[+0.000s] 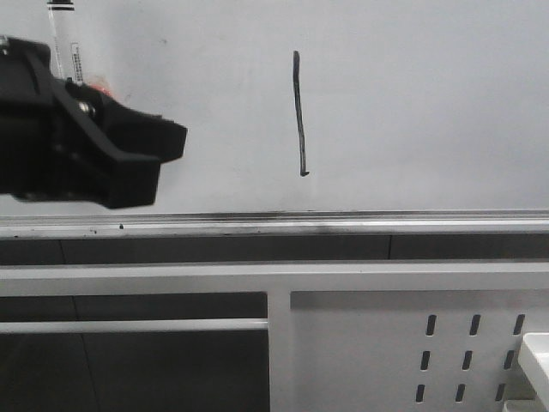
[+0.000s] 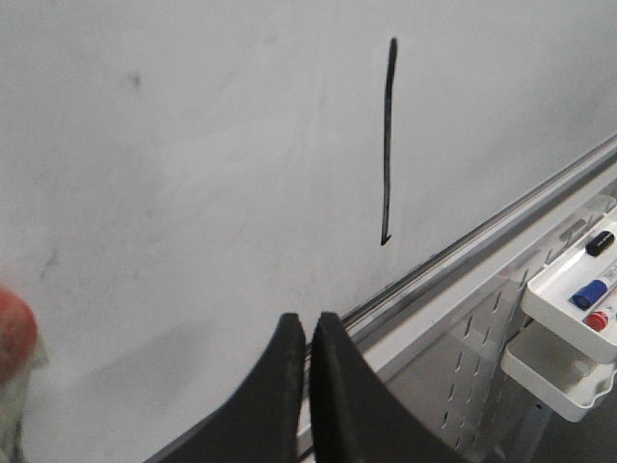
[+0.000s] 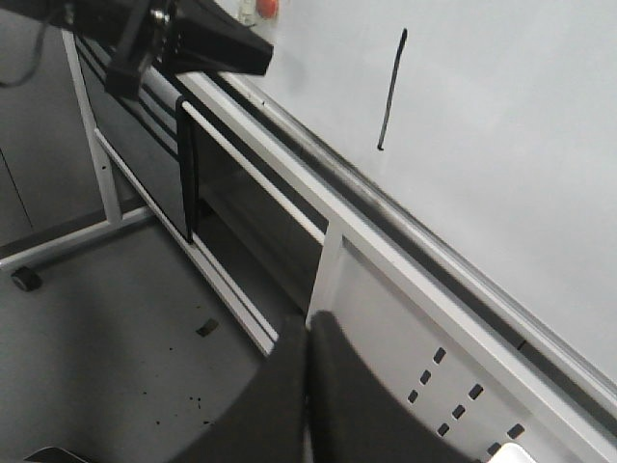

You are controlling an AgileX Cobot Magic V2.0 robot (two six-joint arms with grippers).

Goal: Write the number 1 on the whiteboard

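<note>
Left tool (image 1: 167, 142) half cut off at left, fingers pressed together, right tool (image 3: 307, 333) likewise closed, empty, thin black wavy 1 (image 1: 298, 112) on whiteboard (image 1: 429, 103), hooked bottom

We see a glossy off-white whiteboard (image 1: 412, 103) w/ silver metal tray rail (image 1: 343, 225) along its lower edge; thin black near-vertical stroke (image 1: 298, 112) drawn on it.
</note>
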